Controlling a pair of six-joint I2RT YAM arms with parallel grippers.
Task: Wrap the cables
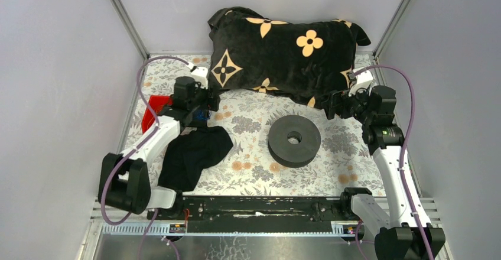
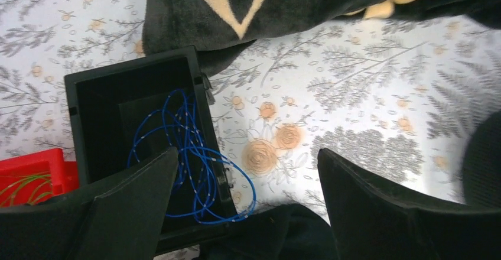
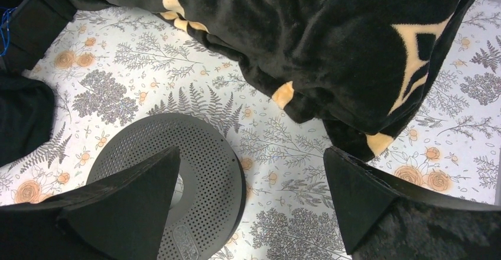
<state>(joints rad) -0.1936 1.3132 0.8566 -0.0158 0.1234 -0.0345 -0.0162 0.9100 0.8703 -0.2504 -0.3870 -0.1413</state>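
Left end effector: released, fingers spread wide, nothing between them. Right end effector: same, wide apart and holding nothing.

Cables: loose blue tangle in the open black box, left of centre in my left wrist view. A few loops hang over the box's right rim and lie on the floral desk. The finger on the frame's left sits in front of the lower part of the tangle; can't tell if it touches. Red bin is at the lower left edge, just beside the box, with thin yellow-green strands inside.

Spool: black perforated disc, flat on the desk, lower left in the right wrist view, partly behind my finger there. In the top view it's at centre, well apart from the box. Black pillow with tan flower prints lies across the upper middle. Black cloth is at lower left, beside my left arm.
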